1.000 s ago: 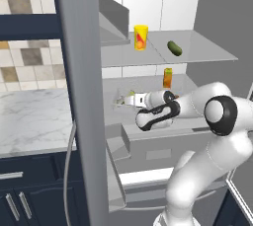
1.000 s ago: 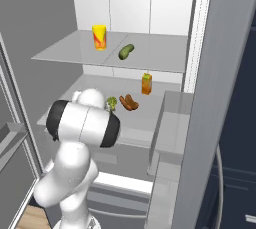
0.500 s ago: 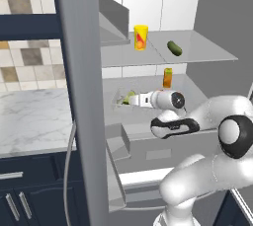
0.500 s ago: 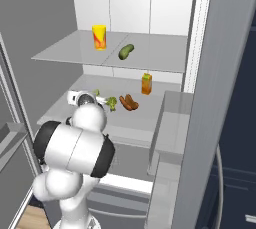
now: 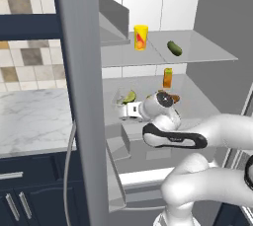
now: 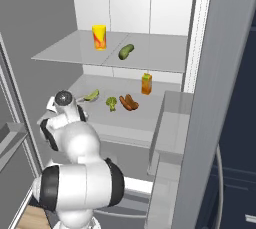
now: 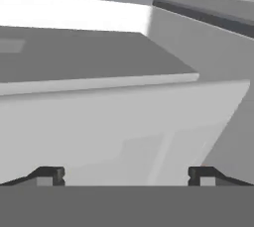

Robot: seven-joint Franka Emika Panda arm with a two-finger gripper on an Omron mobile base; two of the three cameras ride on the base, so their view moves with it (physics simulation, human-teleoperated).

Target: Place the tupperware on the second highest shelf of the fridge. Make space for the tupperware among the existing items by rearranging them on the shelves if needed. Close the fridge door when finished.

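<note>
At the claw: my gripper (image 7: 126,174) has its two tips (image 7: 49,174) wide apart with nothing between them; it looks at plain grey fridge surfaces.
Claw position: I see the hand (image 5: 129,111) at the left front part of the second highest shelf (image 5: 197,102), low over the slab.
Tupperware: the tupperware (image 5: 127,96) with its yellow-green food sits on that shelf, just behind the hand, very near it; touching or not, I cannot tell. I judge it is released.
Other items beyond the claw: small green vegetable piece (image 6: 111,103) and brown sausage in bun (image 6: 129,102) lie side by side farther right on the same shelf; small orange bottle (image 6: 146,83) stands behind them.
Shelf above the claw: yellow cup (image 5: 141,37) and dark green cucumber (image 5: 174,48) are well apart from the hand.
Done, as I judge: the placing, and no item looks crowded, so no rearranging seems needed.
Left to do: pull the arm out of the fridge (image 6: 165,3), then close the fridge door (image 5: 79,92), which stands open left of the claw.
</note>
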